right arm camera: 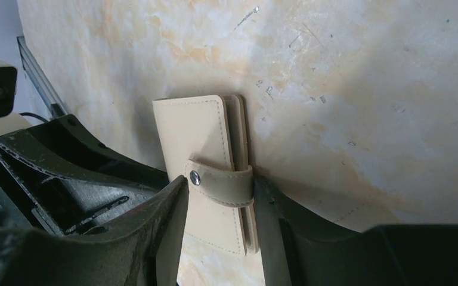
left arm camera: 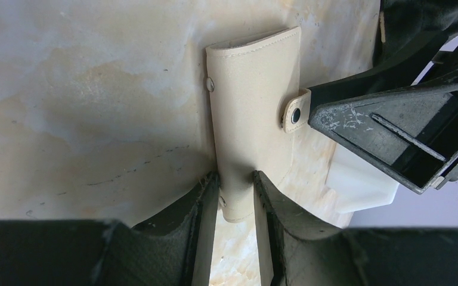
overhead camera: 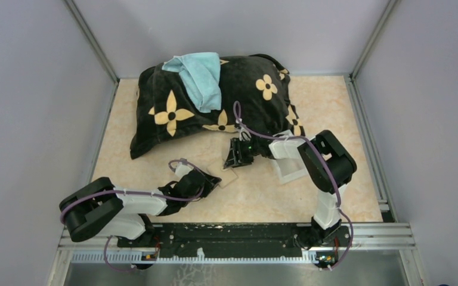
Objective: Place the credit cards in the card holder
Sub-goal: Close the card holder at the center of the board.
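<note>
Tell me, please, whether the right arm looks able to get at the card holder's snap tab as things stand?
Probably yes: the right gripper straddles the snap tab of the card holder, nothing between them, while the left gripper pinches the far end, clear of it.

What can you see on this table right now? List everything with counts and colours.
pillow: one, black with tan flowers, back of the table
cloth: one, teal, lying on top of the pillow
tray: one, white, beside the right arm
card holder: one, tan, folded, strap across it, mid-table between both grippers
credit cards: none visible in any view
table: one, mottled cream
left gripper: one, black, clamped on one end of the card holder
right gripper: one, black, fingers either side of the card holder at the strap; unclear whether it grips
</note>
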`<state>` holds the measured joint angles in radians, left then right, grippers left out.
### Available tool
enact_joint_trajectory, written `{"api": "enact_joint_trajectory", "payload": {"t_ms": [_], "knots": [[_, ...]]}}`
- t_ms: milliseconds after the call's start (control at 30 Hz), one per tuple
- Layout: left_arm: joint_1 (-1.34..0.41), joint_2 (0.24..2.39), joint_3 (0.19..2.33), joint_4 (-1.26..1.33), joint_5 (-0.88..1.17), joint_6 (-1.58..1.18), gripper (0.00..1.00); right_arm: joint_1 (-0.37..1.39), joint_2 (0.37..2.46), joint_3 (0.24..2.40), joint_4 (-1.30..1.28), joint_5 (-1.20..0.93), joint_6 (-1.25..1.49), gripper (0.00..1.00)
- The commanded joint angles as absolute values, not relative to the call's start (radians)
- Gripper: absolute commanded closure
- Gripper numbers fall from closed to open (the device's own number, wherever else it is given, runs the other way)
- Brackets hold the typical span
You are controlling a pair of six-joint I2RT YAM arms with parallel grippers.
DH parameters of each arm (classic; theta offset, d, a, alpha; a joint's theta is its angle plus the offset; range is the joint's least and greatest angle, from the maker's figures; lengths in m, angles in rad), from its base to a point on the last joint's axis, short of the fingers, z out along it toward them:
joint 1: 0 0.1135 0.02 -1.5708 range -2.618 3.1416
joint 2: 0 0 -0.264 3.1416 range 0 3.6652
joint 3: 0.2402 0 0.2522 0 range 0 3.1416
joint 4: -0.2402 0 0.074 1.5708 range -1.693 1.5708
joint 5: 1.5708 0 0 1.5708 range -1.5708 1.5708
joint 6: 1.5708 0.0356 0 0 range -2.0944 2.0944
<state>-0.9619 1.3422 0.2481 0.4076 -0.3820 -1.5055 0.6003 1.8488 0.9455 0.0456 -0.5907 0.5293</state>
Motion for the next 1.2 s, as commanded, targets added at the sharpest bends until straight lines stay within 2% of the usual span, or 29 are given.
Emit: {"api": "enact_joint_trajectory", "payload": {"t_ms": [0, 1167], "knots": [[-0.95, 1.396, 0.199, 0.201, -0.39, -1.452, 0.63, 0.617, 1.908, 0.994, -0.073, -0.512, 0.44, 0.54], [-0.934, 1.408, 0.196, 0.181, -0.386, -1.453, 0.63, 0.684, 1.995, 1.15, -0.418, -0.259, 0.273, 0.56]]}}
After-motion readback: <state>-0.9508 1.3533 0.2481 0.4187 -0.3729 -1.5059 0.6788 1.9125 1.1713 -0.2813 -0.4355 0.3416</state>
